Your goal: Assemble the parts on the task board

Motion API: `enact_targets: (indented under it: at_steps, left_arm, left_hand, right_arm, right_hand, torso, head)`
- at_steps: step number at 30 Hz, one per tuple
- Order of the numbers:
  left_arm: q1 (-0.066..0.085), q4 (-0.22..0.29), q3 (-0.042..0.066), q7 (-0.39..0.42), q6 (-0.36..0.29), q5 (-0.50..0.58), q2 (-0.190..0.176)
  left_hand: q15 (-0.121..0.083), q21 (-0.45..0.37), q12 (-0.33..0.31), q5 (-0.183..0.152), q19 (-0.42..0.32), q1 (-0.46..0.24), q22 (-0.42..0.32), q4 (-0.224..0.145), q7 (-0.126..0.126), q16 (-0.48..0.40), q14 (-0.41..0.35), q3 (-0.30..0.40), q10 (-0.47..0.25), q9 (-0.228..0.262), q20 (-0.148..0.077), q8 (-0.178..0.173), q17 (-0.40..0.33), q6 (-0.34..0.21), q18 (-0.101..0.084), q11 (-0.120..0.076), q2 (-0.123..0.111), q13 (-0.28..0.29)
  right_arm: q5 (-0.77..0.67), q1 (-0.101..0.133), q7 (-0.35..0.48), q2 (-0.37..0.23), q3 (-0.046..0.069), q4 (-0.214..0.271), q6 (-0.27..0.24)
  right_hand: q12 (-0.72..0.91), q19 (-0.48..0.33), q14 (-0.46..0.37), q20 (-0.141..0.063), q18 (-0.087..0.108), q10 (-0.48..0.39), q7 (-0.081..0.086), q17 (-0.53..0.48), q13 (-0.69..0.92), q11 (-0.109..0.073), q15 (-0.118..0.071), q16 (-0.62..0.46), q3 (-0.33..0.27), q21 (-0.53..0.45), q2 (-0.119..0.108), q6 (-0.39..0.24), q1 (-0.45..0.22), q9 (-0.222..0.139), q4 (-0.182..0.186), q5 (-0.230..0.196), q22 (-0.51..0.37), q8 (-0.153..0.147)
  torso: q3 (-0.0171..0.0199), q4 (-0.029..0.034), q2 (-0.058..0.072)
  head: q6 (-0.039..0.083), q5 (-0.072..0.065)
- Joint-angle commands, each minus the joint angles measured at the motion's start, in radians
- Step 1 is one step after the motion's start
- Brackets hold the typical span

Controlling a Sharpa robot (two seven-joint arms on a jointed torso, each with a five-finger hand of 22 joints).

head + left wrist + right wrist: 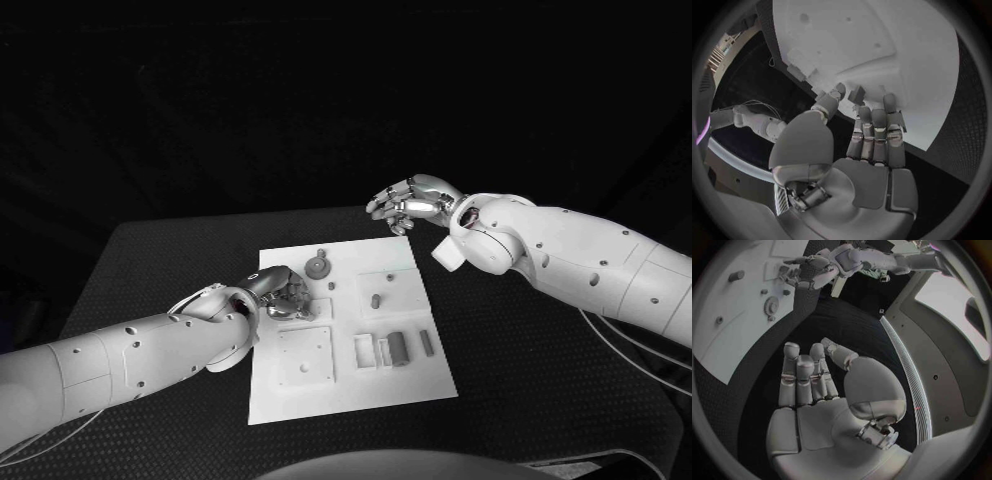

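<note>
Left hand (274, 292): fingers on a small grey part (856, 94) at the task board's (353, 390) left edge; grip unconfirmed.
Right hand (414, 201): empty, fingers loosely curled, beyond the board's far right corner.
Advice: confirm grip before lifting.

The white task board (346, 390) lies flat in the middle of the black table, long side running away from the robot. Small grey parts sit on it: a round gear-like disc (316, 267) near the far edge, a short peg (375, 299) mid-board, a slim bar (427, 343) lying flat toward its right edge
</note>
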Motion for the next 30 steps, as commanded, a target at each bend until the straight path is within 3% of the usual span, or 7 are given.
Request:
enact_targets:
  at_steps: [1, 14, 30]
  left_arm:
    - [-0.013, -0.004, -0.009, -0.028, 0.032, 0.004, -0.001]
    - [-0.013, -0.004, -0.009, -0.012, 0.005, 0.021, -0.002]
    - [-0.013, -0.003, -0.009, -0.018, 0.014, 0.021, -0.003]
  left_hand:
    - [-0.003, -0.003, 0.004, 0.003, 0.005, -0.004, -0.035, -0.005, 0.019, 0.003, 0.003, -0.005, 0.006, -0.002, -0.003, -0.007, -0.002, -0.03, -0.01, 0.006, 0.001, 0.0]
    - [-0.003, -0.003, 0.005, 0.003, 0.009, 0.003, -0.039, -0.007, 0.017, 0.003, 0.006, 0.003, 0.009, -0.011, -0.002, -0.033, -0.003, -0.089, -0.01, 0.005, -0.007, 0.0]
    - [-0.004, -0.003, 0.005, 0.003, 0.01, 0.01, -0.04, -0.006, 0.021, 0.003, 0.007, 0.009, 0.009, -0.008, -0.003, -0.028, -0.003, -0.087, -0.01, 0.008, -0.004, 0.0]
  right_arm:
    - [-0.006, 0.0, 0.011, 0.0, 0.001, 0.0, 0.009]
    - [-0.006, 0.0, 0.008, 0.0, 0.001, -0.002, 0.02]
    - [-0.005, 0.0, 0.008, -0.001, 0.001, -0.001, 0.023]
  right_hand:
    - [0.006, 0.006, 0.003, -0.003, 0.015, 0.003, 0.007, -0.002, -0.001, -0.002, -0.004, -0.007, -0.006, -0.002, -0.007, 0.002, 0.006, -0.001, -0.002, 0.004, 0.012, -0.005]
    - [0.006, 0.006, 0.003, -0.003, 0.015, 0.003, 0.007, -0.002, -0.002, -0.002, -0.004, -0.007, -0.006, -0.002, -0.008, 0.002, 0.006, -0.001, -0.002, 0.004, 0.012, -0.005]
    - [0.006, 0.006, 0.003, -0.003, 0.015, 0.002, 0.007, -0.002, -0.002, -0.002, -0.004, -0.007, -0.006, -0.002, -0.008, 0.002, 0.006, -0.001, -0.002, 0.004, 0.012, -0.005]
  torso:
    - [-0.0006, 0.0003, 0.0]
    - [-0.0006, 0.0005, 0.0]
    - [0.0, 0.0001, 0.0]
  head:
    - [0.0, -0.001]
    - [0.003, 0.0]
    - [0.002, 0.0]
